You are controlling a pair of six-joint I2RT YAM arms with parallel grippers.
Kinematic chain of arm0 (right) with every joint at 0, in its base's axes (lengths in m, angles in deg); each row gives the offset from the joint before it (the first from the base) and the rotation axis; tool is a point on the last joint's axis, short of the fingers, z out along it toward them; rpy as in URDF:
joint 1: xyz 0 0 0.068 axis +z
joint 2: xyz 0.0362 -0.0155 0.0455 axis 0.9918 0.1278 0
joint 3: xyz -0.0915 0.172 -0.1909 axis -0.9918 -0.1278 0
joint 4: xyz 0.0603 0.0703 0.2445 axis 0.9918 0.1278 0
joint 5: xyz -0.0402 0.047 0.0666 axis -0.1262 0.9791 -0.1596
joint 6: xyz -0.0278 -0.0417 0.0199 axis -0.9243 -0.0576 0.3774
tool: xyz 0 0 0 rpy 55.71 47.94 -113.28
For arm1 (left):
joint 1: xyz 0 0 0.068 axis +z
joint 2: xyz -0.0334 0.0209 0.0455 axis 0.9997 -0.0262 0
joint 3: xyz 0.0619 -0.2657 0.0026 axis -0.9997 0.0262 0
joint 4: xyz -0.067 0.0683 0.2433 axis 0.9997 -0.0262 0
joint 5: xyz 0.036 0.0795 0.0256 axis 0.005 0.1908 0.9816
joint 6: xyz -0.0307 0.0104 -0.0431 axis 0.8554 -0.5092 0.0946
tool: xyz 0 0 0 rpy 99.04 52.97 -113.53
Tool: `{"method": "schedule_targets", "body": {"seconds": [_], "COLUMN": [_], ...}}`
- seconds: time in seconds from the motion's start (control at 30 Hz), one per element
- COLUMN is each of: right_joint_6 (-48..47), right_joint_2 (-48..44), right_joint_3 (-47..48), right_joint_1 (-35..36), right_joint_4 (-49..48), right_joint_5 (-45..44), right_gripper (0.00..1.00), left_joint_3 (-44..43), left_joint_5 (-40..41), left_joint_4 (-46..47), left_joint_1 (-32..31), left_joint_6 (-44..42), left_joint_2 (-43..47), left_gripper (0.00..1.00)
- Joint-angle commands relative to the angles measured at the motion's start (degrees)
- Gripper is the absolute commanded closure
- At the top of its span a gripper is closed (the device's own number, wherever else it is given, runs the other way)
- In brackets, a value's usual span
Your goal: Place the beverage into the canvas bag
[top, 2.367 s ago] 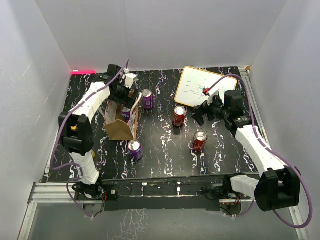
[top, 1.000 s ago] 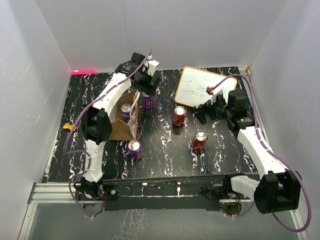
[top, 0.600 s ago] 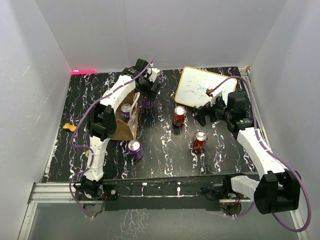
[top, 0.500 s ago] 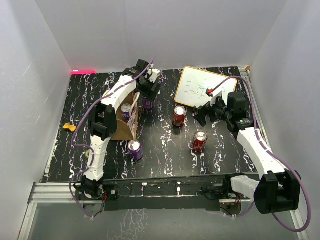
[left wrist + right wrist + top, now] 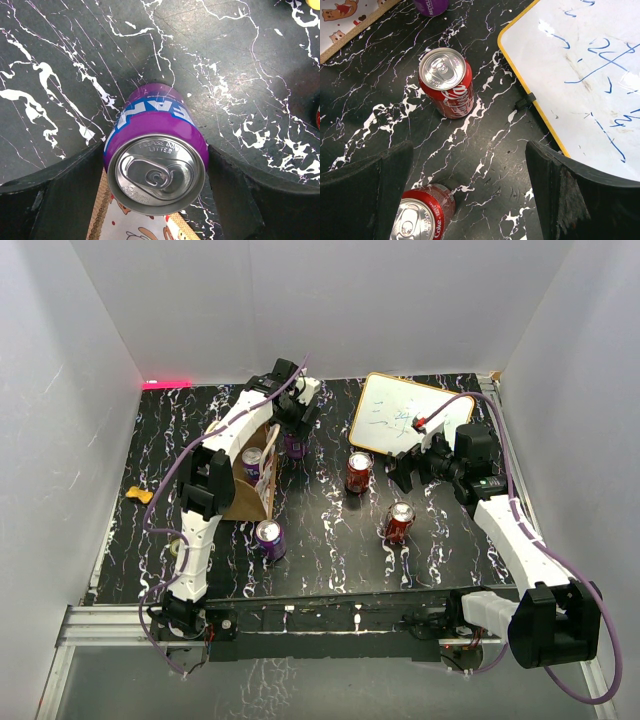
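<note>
One purple can (image 5: 156, 165), upright on the worktop (image 5: 250, 50) just beside the canvas bag (image 5: 241, 500); left claw (image 5: 156, 172) astride it, whether clamped I cannot tell. Right claw (image 5: 470, 195) spread wide. Step: grasp; next I need a firm squeeze, then lift.

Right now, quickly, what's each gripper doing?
Left gripper: jaws around the purple can, grip cannot be told.
Right gripper: open, holding nothing.

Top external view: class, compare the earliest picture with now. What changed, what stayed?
The left gripper swung rightward from the far end of the canvas bag to the purple can beside it, fingers now flanking it; grip uncertain. The bag, other cans and whiteboard stayed put.
</note>
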Motion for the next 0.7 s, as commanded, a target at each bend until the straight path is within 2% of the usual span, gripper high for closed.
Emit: {"method": "schedule_targets", "body": {"seconds": [0.0,0.2,0.33,0.57,0.67], "right_joint_6": [0.2,0.2,0.2,0.2,0.2], "right_joint_2": [-0.9,-0.9,-1.1,-1.1,-1.0], "right_joint_3": [0.0,-0.1,-0.4,-0.5,-0.6], "right_joint_1": [-0.3,-0.4,-0.3,-0.3,-0.3], "right_joint_4": [-4.0,-4.1,-4.2,-4.3,-4.5], "right_joint_5": [0.7,0.8,0.6,0.5,0.4], "right_gripper": [0.02,0.02,0.02,0.02,0.02], "left_joint_3": [-1.2,0.2,0.0,-1.1,-0.5], "left_joint_5": [0.8,0.9,0.3,-3.2,-5.8], "left_joint_4": [-0.3,0.4,0.3,-0.8,-0.3], "left_joint_1": [0.0,0.0,0.0,0.0,-0.1], "left_joint_6": [0.3,0.4,0.4,0.1,-0.6], "left_joint_2": [3.7,4.9,5.0,6.5,9.3], "left_gripper": [0.20,0.25,0.33,0.71,0.84]}}
